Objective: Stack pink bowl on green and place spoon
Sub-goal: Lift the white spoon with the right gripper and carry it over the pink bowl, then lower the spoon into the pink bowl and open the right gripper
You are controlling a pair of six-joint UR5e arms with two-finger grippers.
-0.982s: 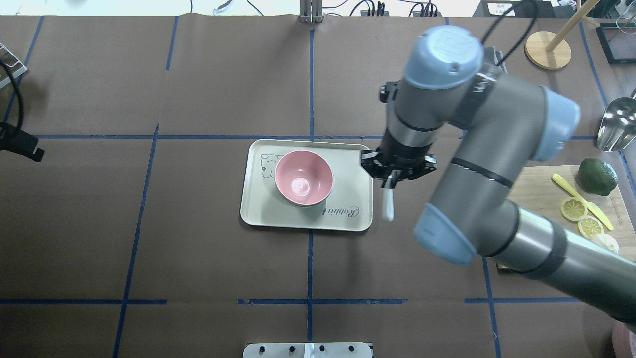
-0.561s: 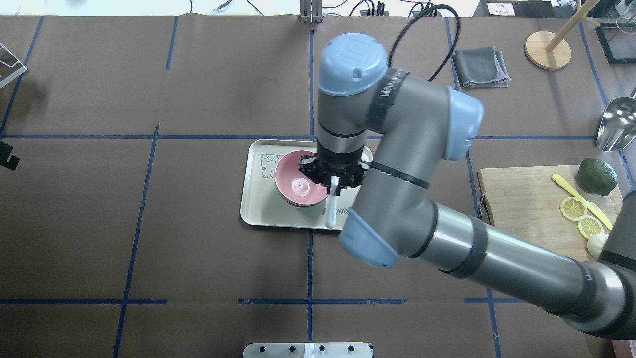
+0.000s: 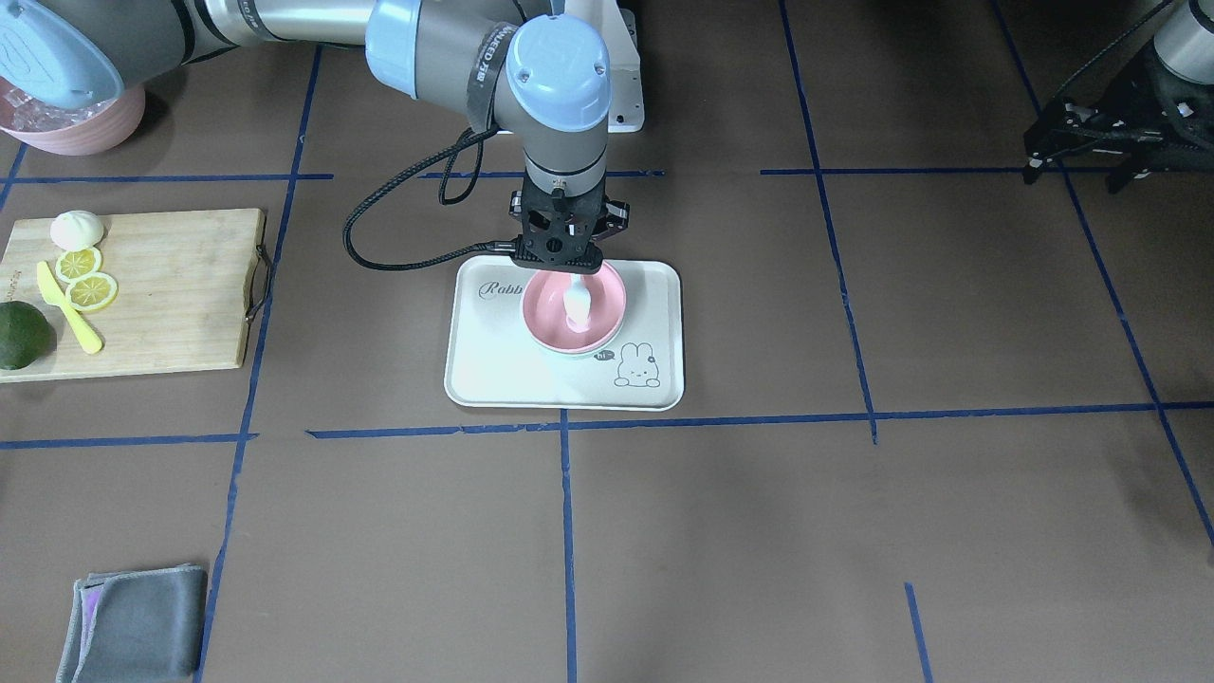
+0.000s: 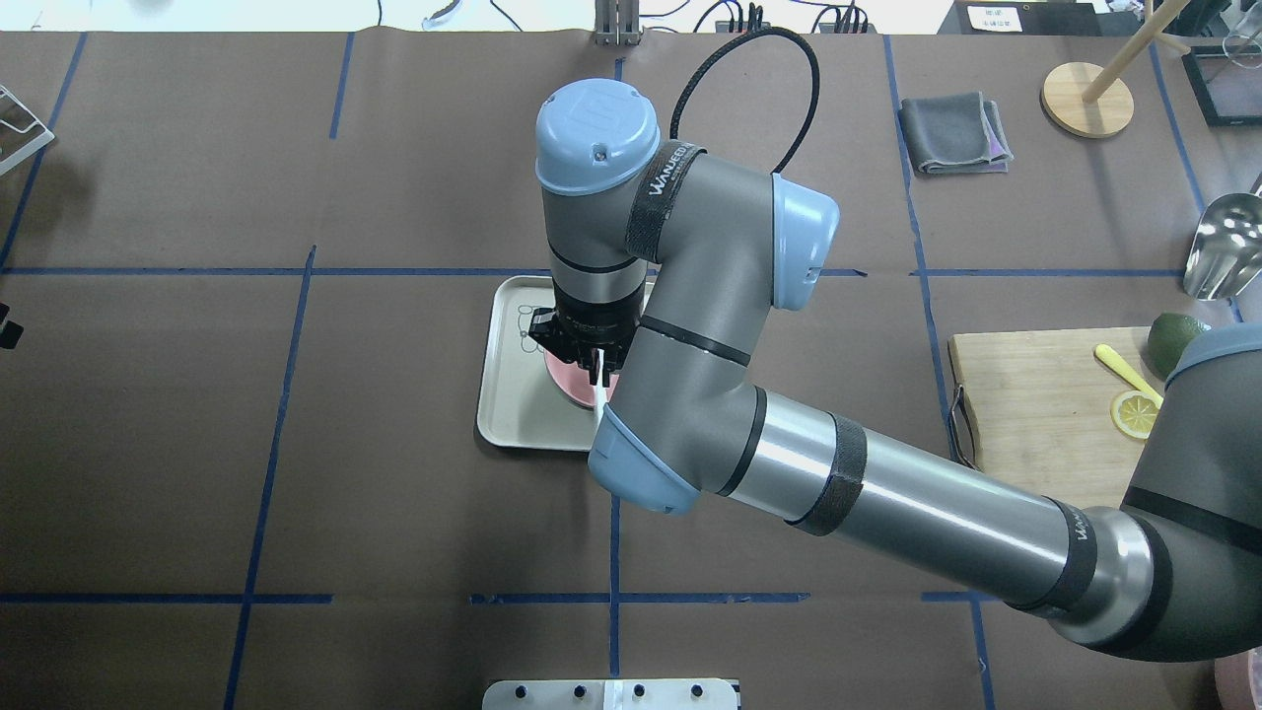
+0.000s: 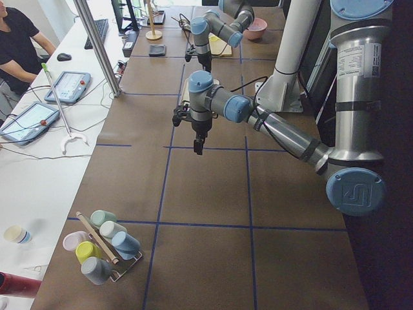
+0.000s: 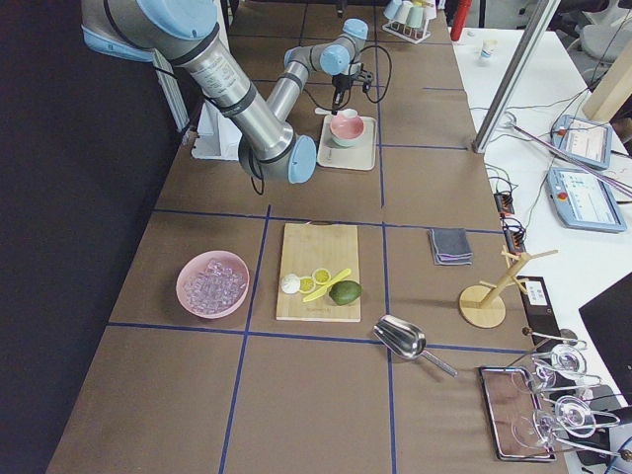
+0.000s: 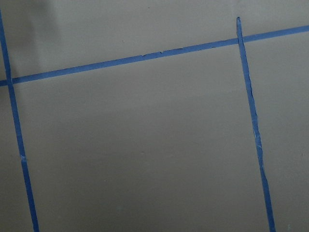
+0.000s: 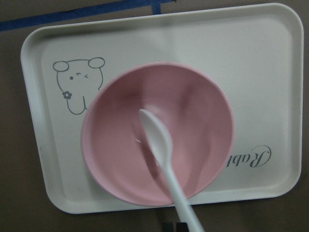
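Your right gripper (image 3: 566, 249) is clamped on the handle of the white spoon (image 8: 161, 145), right above the pink bowl (image 8: 120, 159) — the spoon's scoop is down inside the bowl, near its middle. The bowl sits about centred on the cream rabbit tray (image 8: 270, 58). Your left gripper (image 5: 198, 145) hangs well apart from the tray, over the brown table cover (image 7: 145, 145) and blue tape (image 7: 130, 59) — its fingers are wide apart.
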